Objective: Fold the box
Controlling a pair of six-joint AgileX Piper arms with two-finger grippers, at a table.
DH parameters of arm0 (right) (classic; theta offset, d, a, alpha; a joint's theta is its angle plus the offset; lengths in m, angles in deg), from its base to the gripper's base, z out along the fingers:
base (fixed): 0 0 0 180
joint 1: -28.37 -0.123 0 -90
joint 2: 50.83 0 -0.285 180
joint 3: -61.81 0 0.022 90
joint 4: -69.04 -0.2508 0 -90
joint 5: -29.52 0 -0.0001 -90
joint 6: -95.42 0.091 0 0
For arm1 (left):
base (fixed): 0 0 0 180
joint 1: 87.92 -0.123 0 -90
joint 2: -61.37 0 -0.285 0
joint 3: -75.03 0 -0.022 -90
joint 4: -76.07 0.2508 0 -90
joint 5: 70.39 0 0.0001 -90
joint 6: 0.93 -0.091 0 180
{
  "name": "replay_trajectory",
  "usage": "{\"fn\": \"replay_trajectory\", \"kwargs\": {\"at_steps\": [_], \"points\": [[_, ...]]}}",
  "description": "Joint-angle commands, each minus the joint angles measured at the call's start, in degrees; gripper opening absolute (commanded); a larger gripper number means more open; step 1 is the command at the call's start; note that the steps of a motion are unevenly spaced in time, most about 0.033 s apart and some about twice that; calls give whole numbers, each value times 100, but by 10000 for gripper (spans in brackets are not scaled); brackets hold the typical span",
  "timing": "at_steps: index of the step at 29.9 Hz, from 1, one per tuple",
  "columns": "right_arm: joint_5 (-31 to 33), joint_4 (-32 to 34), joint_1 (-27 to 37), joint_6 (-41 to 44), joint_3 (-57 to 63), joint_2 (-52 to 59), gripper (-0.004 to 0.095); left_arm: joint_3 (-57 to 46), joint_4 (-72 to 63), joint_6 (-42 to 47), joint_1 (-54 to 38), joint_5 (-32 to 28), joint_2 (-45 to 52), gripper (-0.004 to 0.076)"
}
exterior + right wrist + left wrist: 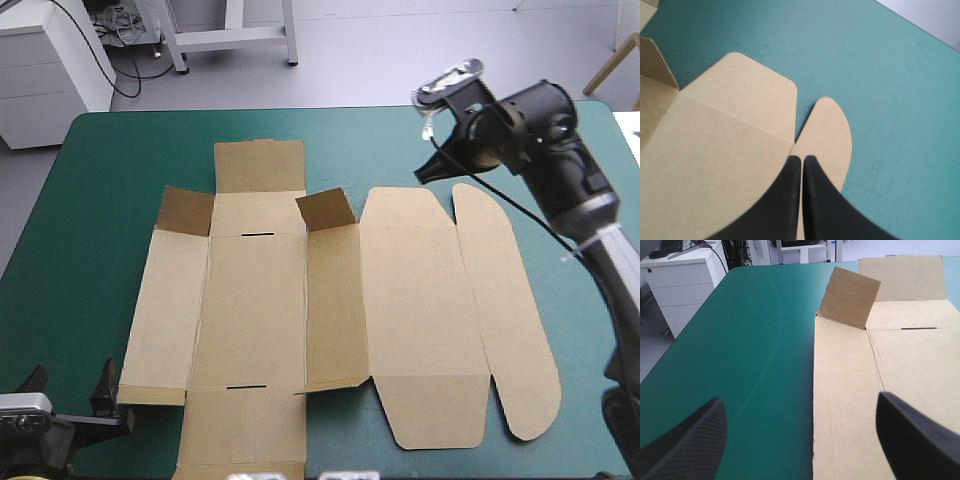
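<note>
The box [250,310] is laid mostly flat on the bench [100,250]; left fingers [690,445] are held apart, right fingers [782,210] pressed together, nothing gripped.

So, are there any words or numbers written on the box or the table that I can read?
None: no words, numbers or signs can be read anywhere.
The box is plain brown board with no print on the side that shows.
The thin dark lines on it are cut slots, not letters.
The teal-green cover bears no writing either.
</note>
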Motion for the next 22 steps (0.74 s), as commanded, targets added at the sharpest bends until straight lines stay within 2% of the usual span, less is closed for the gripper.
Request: {"fn": "replay_trajectory", "kwargs": {"at_steps": [1, 6, 14, 17, 22], "points": [[-390, -201, 455, 29, 637, 941, -4, 121, 26, 62, 5, -475, 0, 580], [-949, -850, 1000, 29, 1922, 2077, -4, 363, -65, 62, 5, -759, -633, 580], [-1000, -902, 1014, 166, 3685, 3408, -4, 1807, -126, -159, 5, -713, -2617, 580], [-1068, -1007, 1014, 188, 4276, 3839, -4, 2459, -126, -216, 5, -321, -3545, 580], [-1366, -1213, 1014, 188, 5076, 4602, -4, 3433, -126, -638, 5, 887, -5051, 580]]}}
